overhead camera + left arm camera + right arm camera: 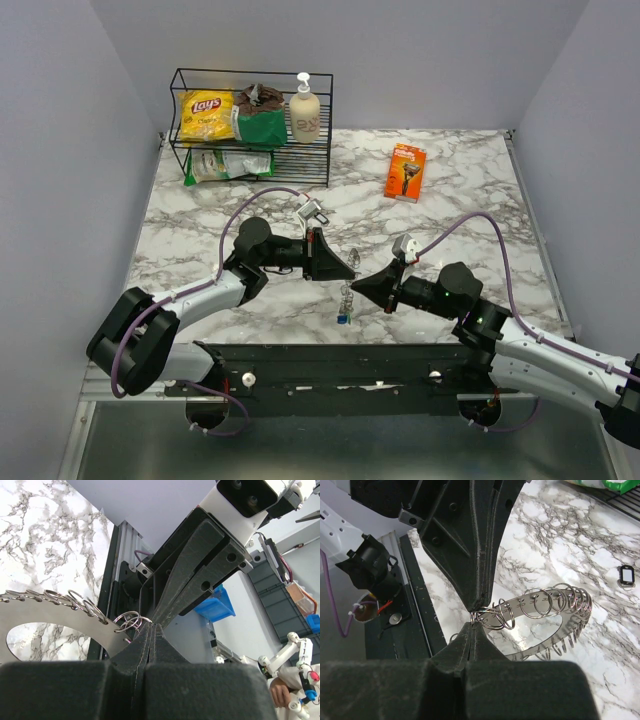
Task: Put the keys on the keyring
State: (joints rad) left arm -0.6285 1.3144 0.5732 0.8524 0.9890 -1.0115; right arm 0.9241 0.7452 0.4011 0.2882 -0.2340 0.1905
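Note:
The keyring [555, 605] is a silvery metal band loop carrying several small split rings; it also shows in the left wrist view [60, 625] and, small, in the top view [352, 258]. My left gripper [345, 262] and right gripper [360, 283] meet tip to tip above the table. In the left wrist view the left gripper [152, 626] is shut on a split ring at the band's end. In the right wrist view the right gripper [473, 626] is shut on a split ring there too. Keys [345, 305], one blue-headed, sit just below the grippers.
A wire rack [178, 150] at the back left holds a Lay's bag [205, 112], a green bag [258, 118] and a pump bottle [304, 112]. An orange packet [405, 171] lies at the back right. A small black tag [626, 575] lies on the marble.

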